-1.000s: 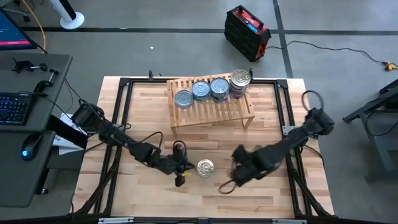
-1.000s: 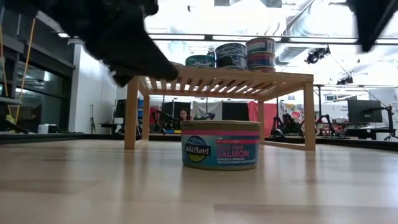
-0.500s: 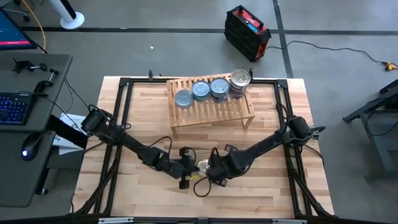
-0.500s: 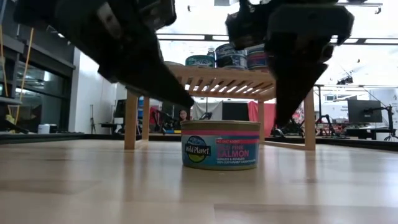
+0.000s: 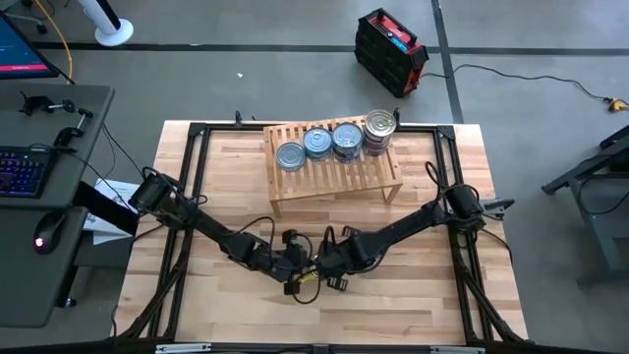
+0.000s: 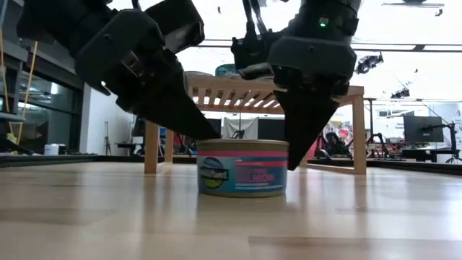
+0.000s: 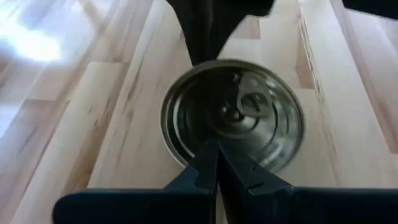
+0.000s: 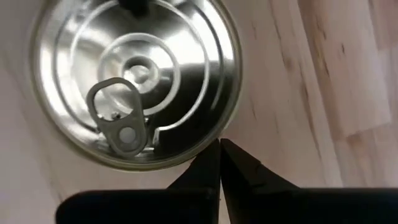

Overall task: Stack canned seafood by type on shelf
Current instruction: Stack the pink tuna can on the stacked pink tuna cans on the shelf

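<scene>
Flat round silver pull-ring tin (image 6: 242, 167) upright on wooden surface (image 5: 393, 305), flanked: left gripper (image 6: 206, 130) and right gripper (image 6: 289, 148) both beside it, fingers clenched, grasping nothing.

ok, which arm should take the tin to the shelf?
Right, probably. Left gripper and right gripper both sit shut beside the tin; the matching plain-lid tin is at the shelf's right end.

A grey concrete floor (image 5: 246, 69) crossed by dark tape lines is seen around the light-wood desk (image 5: 236, 177). A red-and-black case (image 5: 390, 51) lies at 12 o'clock, a keyboard (image 5: 22, 169) at 9 o'clock. Bright ceiling lights (image 6: 404, 36) are seen overhead.
</scene>
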Robot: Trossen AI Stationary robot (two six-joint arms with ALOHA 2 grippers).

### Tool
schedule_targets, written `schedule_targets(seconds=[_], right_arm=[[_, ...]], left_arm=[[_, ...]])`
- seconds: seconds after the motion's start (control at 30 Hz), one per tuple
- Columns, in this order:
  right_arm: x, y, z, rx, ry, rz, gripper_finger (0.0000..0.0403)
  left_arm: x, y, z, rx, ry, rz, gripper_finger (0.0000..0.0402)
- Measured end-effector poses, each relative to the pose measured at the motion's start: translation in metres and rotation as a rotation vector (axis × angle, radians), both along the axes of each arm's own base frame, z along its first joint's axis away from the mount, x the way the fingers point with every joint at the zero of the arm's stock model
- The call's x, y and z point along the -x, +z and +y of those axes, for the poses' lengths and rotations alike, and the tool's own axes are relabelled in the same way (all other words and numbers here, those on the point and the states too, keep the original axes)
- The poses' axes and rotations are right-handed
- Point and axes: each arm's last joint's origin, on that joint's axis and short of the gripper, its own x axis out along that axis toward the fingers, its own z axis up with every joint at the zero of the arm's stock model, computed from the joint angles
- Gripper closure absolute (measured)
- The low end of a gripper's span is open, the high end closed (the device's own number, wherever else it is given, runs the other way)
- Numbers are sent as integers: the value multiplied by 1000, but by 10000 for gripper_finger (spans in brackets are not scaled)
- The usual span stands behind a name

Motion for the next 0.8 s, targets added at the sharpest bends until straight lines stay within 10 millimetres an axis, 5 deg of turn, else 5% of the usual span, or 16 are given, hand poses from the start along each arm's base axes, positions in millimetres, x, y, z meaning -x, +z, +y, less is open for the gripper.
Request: schedule_targets(seconds=[0.37, 0.67, 0.8], right_arm=[[-9, 4, 3, -41, -8, -96, 403], [-6, 4, 1, -24, -6, -65, 403], [-7, 4, 1, -31, 51, -64, 403]], left_arm=[[6, -1, 2, -55, 6, 75, 401], [28, 38, 8, -75, -21, 109, 402], [37, 33, 4, -48, -28, 121, 401]])
